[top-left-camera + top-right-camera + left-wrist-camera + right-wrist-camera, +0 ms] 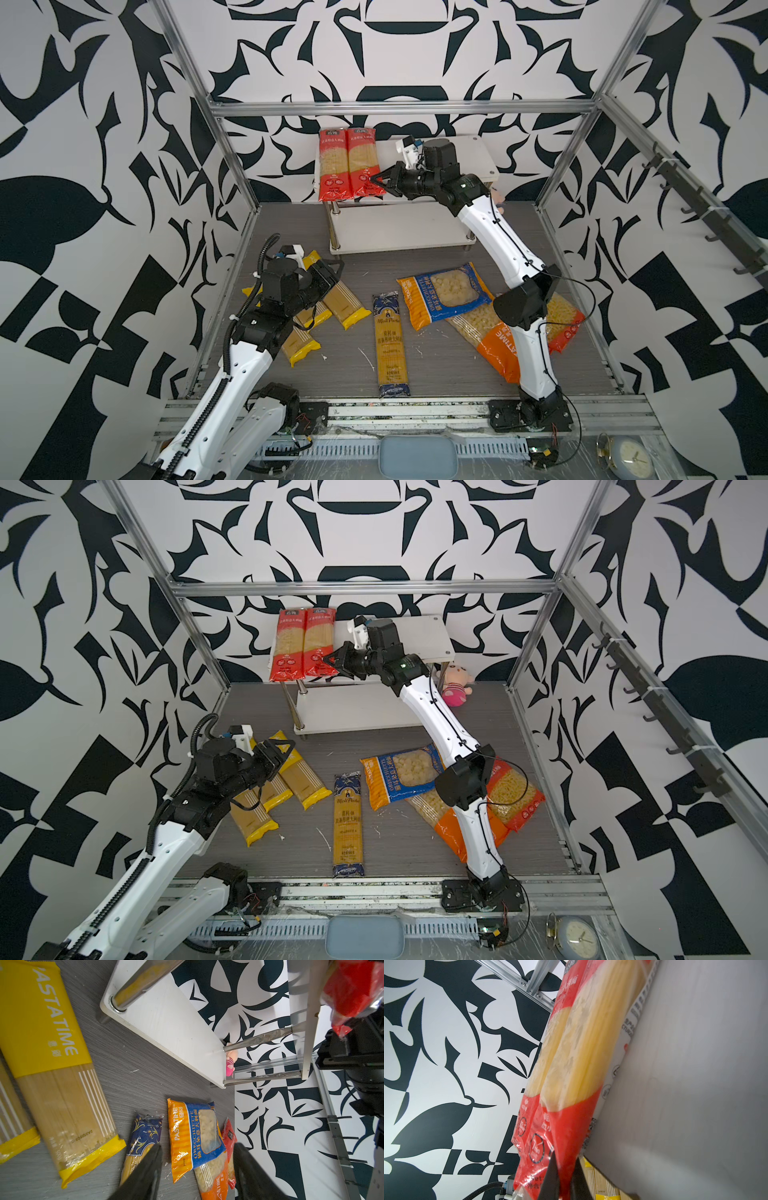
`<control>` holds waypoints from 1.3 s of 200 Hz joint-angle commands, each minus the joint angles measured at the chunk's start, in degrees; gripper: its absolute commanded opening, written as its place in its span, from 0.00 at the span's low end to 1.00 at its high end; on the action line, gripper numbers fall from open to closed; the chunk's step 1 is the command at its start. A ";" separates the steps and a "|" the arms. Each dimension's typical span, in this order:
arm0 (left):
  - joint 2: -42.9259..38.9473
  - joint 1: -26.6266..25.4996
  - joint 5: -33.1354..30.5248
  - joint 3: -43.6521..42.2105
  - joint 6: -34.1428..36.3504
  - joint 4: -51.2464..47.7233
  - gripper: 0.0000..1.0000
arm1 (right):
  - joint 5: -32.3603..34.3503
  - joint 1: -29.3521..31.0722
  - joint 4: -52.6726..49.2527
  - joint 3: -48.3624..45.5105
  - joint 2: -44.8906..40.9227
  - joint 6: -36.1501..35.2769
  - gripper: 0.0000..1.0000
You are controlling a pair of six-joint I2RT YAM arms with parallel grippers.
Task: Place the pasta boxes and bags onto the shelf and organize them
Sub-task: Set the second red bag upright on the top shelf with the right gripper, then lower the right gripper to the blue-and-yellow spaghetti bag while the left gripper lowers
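Fingers (pixel 551 1180) pinch red pack (pixel 571 1122) on shelf (pixel 695 1084).

Count: 2 red spaghetti packs (pixel 333 166), 3 yellow packs (pixel 345 305), 1 blue pack (pixel 390 345), 3 short-pasta bags (pixel 444 293), 1 shelf (pixel 395 228), 1 doll (pixel 455 683), 1 clock (pixel 575 937).

Two red spaghetti packs (pixel 286 644) on the shelf (pixel 419 631)
The right claw (pixel 325 659) pinches the right-hand red pack (pixel 319 638) by its front end (seven more packs (pixel 348 816) lie on the desk (pixel 395 845)).

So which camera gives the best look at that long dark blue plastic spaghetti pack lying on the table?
Both top views: the dark blue spaghetti pack lies whole and unobstructed. The left wrist view catches only one end. The right wrist view misses it.
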 commanded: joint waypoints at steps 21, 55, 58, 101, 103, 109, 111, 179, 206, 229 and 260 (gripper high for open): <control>-0.02 0.23 0.70 -0.21 0.33 0.42 0.58 | -1.15 1.78 0.84 3.85 1.52 -0.88 0.02; -0.21 0.23 1.48 -1.23 0.38 1.44 0.59 | -2.17 1.76 0.23 2.74 0.41 -2.04 0.15; -0.20 0.28 1.61 -1.26 0.50 1.45 0.59 | -2.32 1.68 0.23 2.30 0.06 -2.25 0.20; -0.73 0.23 5.22 -3.15 2.14 2.36 0.65 | -3.04 0.73 2.60 -12.40 -10.87 -5.35 0.50; -0.77 0.23 5.24 -3.35 2.24 2.34 0.65 | -2.97 0.78 2.91 -13.82 -11.63 -5.43 0.50; -0.81 0.19 5.69 -3.75 2.44 2.24 0.65 | -2.77 0.71 3.88 -17.64 -13.99 -5.63 0.51; -0.82 0.22 5.88 -3.92 2.56 2.26 0.65 | -2.68 0.75 4.26 -19.00 -14.61 -5.67 0.51; -2.83 -6.76 3.01 -10.59 3.89 -1.17 0.67 | 8.91 3.93 15.32 -66.52 -42.50 -3.42 0.53; -2.24 -12.38 -0.95 -12.97 3.56 -2.83 0.68 | 20.87 11.52 15.61 -82.14 -49.57 -2.75 0.52; -0.18 -18.36 -4.56 -14.75 2.09 -2.94 0.67 | 27.20 17.64 16.71 -91.21 -50.71 0.17 0.51; 4.32 -25.92 -9.11 -16.62 -0.08 -1.76 0.66 | 28.92 22.67 20.53 -96.37 -46.05 2.85 0.52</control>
